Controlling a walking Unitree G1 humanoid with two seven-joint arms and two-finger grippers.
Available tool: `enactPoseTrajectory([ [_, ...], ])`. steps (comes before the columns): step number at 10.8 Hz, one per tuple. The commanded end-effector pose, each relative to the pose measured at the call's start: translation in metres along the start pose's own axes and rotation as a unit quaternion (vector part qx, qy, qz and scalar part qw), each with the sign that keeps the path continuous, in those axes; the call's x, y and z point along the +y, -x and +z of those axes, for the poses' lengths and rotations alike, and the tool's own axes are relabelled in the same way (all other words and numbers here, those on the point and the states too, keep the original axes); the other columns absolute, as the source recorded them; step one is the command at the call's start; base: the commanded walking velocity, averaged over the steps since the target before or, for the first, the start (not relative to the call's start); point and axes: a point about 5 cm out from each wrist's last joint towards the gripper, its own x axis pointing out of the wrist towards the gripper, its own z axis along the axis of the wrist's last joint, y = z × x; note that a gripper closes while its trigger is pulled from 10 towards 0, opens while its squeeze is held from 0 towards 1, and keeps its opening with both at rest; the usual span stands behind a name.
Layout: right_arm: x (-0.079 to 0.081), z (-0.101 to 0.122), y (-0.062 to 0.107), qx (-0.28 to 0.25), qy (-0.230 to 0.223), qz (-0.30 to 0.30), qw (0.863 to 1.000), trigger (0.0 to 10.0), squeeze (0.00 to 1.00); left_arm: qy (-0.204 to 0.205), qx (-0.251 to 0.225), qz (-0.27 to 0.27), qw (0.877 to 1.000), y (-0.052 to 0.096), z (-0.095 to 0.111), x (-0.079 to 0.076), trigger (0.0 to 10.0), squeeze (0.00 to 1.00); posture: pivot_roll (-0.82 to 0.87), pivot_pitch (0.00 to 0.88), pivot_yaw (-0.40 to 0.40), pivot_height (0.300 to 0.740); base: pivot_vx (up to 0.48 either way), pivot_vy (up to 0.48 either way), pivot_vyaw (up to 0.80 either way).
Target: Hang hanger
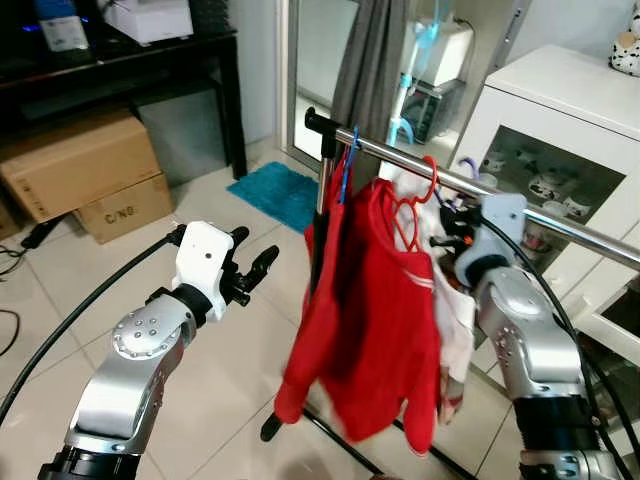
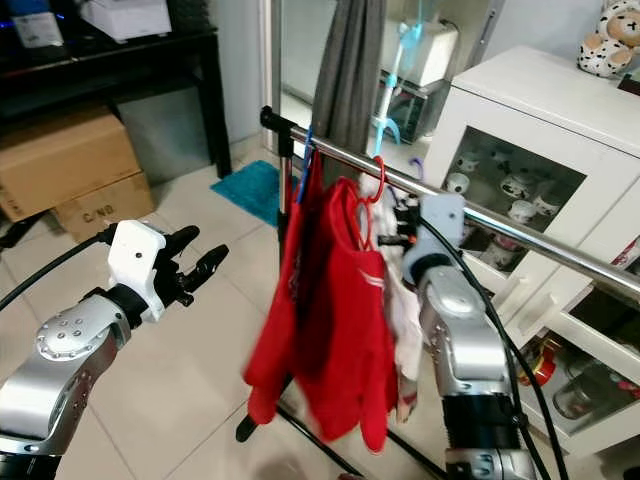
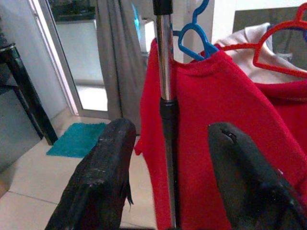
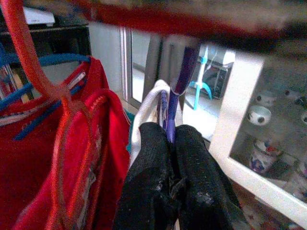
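Right gripper [image 4: 170, 139] pinches purple hanger [image 4: 184, 67] (hook blurred).

I see pale glossy floor tiles [image 1: 230, 330] running under everything, with a teal mat [image 1: 277, 193] lying ahead by the glass door [image 1: 322, 60], where daylight comes in past a grey curtain [image 1: 367, 70]. Off to the far left stands a black table [image 1: 130, 60] with two cardboard boxes [image 1: 85, 175] tucked beneath it, one stacked on the other. On the right side sits a white cabinet [image 1: 560, 90] with glass doors; cups [image 2: 515, 212] show on its shelves. A spotted plush toy [image 2: 608, 40] rests on top of it.
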Motion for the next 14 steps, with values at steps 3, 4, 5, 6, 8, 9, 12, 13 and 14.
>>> enactPoseTrajectory([
  [3,-0.009,0.001,0.006,-0.002,0.012,-0.017,1.000,10.0,0.00,-0.006,0.002,-0.005,1.000,-0.003,0.001,-0.002,10.0,0.00,-0.03,0.000,-0.048,0.740,0.000,0.000,0.00],
  [4,-0.009,-0.004,0.014,0.002,0.011,-0.017,1.000,10.0,0.00,-0.001,0.006,-0.002,1.000,-0.002,-0.002,-0.001,10.0,0.00,-0.03,0.000,-0.051,0.740,0.000,-0.326,0.00],
  [5,-0.006,-0.013,0.024,0.017,0.010,-0.008,1.000,10.0,0.00,0.000,0.013,-0.001,1.000,0.000,-0.007,-0.002,10.0,0.00,-0.03,0.000,-0.056,0.740,0.000,-0.330,0.00],
  [6,-0.002,-0.026,0.034,0.041,0.008,0.002,0.999,10.0,0.00,0.000,0.017,-0.002,1.000,0.001,-0.009,-0.003,10.0,0.00,-0.03,0.000,-0.056,0.740,0.000,-0.330,-0.80],
  [8,0.001,-0.036,0.047,0.057,0.003,-0.001,0.998,10.0,0.00,-0.001,0.021,-0.005,1.000,0.003,-0.010,-0.005,10.0,0.00,-0.04,0.000,-0.060,0.740,0.000,-0.328,-0.80],
  [9,0.002,-0.038,0.052,0.059,0.001,-0.002,0.998,10.0,0.00,-0.001,0.023,-0.009,1.000,0.003,-0.011,-0.006,10.0,0.00,-0.04,0.000,-0.056,0.740,0.000,-0.322,-0.80],
  [12,0.001,-0.039,0.064,0.060,-0.008,-0.019,0.998,10.0,0.00,0.038,0.021,-0.029,0.999,0.006,-0.013,-0.013,10.0,0.00,-0.06,0.000,-0.050,0.740,0.000,0.320,-0.80],
  [13,0.000,-0.037,0.064,0.057,-0.008,-0.020,0.998,10.0,0.00,0.024,0.012,-0.025,0.999,0.007,-0.011,-0.013,10.0,0.00,-0.06,0.000,-0.053,0.740,0.000,0.000,-0.80],
  [14,-0.001,-0.033,0.065,0.047,-0.018,-0.021,0.998,10.0,0.00,0.026,0.015,-0.024,0.999,0.009,-0.012,-0.014,10.0,0.00,-0.06,0.000,-0.056,0.740,0.000,-0.480,0.00],
])
